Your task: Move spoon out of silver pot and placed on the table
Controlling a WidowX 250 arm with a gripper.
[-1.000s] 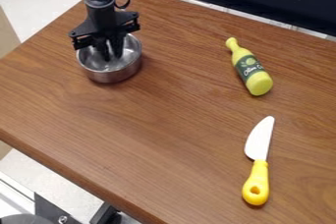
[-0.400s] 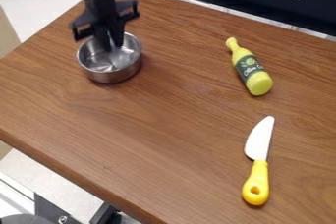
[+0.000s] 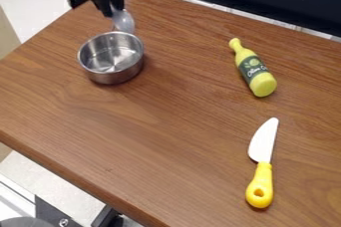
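Spoon (image 3: 124,21) out of silver pot (image 3: 113,74); setting-down left to do.
Nearest on bench (image 3: 166,126), yellow-handled knife (image 3: 263,146); farther back, toy bottle (image 3: 254,69) on its side. Pot upright, no spoon inside. Past its far rim, spoon hangs bowl down from hand (image 3: 111,13), fingers closed on its upper part. Height over bench cannot be told. Lifting-out judged done, perhaps half the job or better. Left, by my reading: lower spoon to bare wood beside pot, open hand, back off.

wide lane between pot (image 3: 114,75) and bottle (image 3: 253,69); pot's wall blocks low passes; knife (image 3: 262,164) obstructs near side
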